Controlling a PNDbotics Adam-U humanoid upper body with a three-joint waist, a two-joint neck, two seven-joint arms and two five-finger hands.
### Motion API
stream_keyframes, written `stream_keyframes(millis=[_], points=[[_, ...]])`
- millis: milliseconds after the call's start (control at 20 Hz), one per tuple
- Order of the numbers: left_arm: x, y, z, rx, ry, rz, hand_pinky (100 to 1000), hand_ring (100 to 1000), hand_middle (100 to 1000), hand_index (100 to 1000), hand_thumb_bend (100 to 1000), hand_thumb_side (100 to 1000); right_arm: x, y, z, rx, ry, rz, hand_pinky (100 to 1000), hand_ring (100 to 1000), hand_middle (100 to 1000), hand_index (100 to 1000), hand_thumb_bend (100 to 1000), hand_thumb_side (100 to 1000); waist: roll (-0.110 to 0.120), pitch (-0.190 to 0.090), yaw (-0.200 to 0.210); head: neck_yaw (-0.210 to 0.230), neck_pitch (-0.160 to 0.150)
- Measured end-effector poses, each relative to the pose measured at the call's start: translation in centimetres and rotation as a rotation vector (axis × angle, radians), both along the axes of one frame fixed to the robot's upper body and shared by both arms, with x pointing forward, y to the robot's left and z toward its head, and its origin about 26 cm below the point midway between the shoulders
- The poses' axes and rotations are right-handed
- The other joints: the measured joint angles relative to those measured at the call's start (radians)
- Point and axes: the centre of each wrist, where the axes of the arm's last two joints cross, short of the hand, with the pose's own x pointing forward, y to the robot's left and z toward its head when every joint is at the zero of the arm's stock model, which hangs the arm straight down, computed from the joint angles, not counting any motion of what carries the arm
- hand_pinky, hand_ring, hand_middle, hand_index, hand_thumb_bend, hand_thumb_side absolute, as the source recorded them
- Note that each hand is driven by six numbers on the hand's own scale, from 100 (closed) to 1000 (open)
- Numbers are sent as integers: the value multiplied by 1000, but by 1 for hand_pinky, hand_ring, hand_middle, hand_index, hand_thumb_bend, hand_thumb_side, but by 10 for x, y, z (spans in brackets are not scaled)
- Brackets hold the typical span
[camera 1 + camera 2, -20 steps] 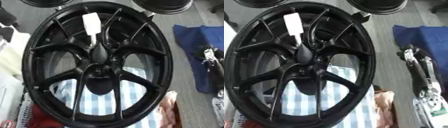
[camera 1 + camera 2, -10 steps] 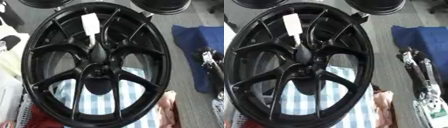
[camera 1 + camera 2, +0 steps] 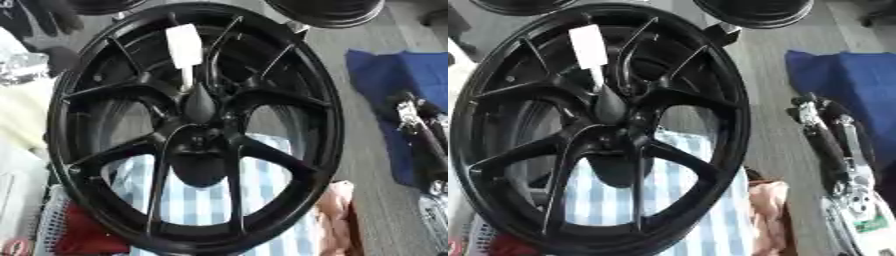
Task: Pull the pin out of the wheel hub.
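A large black spoked wheel hub (image 3: 197,145) fills the middle of both views, lying over a blue-and-white checked cloth. A white pin (image 3: 185,47) with a flat white head and a thin shaft stands in the hub just above its dark centre cone (image 3: 199,102). My right arm lies to the right of the rim, and my right hand (image 3: 808,106) at its upper end is apart from the wheel. At the left edge shows a black and silver shape that may be my left hand (image 3: 39,62), also clear of the pin. Nothing touches the pin.
A blue cloth (image 3: 398,75) lies on the grey surface at the right. Two more black wheels (image 3: 754,11) sit at the far edge. A pinkish rag (image 3: 768,200) and a red item (image 3: 74,232) lie near the lower rim.
The black and silver shape at the left edge has come much further into view. The wheel, the pin and my right arm stand about as before.
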Motion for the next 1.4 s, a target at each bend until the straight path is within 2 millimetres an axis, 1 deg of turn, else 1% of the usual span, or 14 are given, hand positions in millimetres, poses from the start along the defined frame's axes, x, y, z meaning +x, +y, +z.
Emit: stream_keyframes(millis=[50,100,150,300,600,900,1000,1400], points=[[3,-8,1,-4,12,-1,651,722,684,806,341,672,0,0,0,0,2,0,831,713,509,629,100,586,0,0,0,-1,0],[6,-15,1,-9,23,-1,647,722,682,810,372,662,0,0,0,-1,2,1,831,713,509,629,100,589,0,0,0,-2,0],[9,-22,1,-16,29,1,648,722,682,812,378,655,0,0,0,-1,3,3,831,713,509,629,100,590,0,0,0,-2,0],[17,-41,1,-39,28,17,672,750,716,831,412,639,0,1,-1,-2,5,6,830,712,508,628,100,600,0,0,0,-2,-3],[37,-63,1,-37,32,68,737,804,776,864,451,626,1,2,1,-2,6,10,829,710,507,627,100,607,7,0,-3,-1,-11],[57,-71,-3,5,36,110,778,841,815,884,485,620,2,4,3,-2,4,17,827,708,506,626,100,617,6,4,-11,12,-30],[62,-72,-5,18,38,114,781,843,817,885,491,627,3,4,3,-2,4,17,827,707,505,625,100,621,5,12,-13,16,-37],[76,-74,-10,58,49,131,793,856,829,890,506,638,4,7,5,4,2,17,826,704,504,624,100,642,0,36,-21,33,-45]])
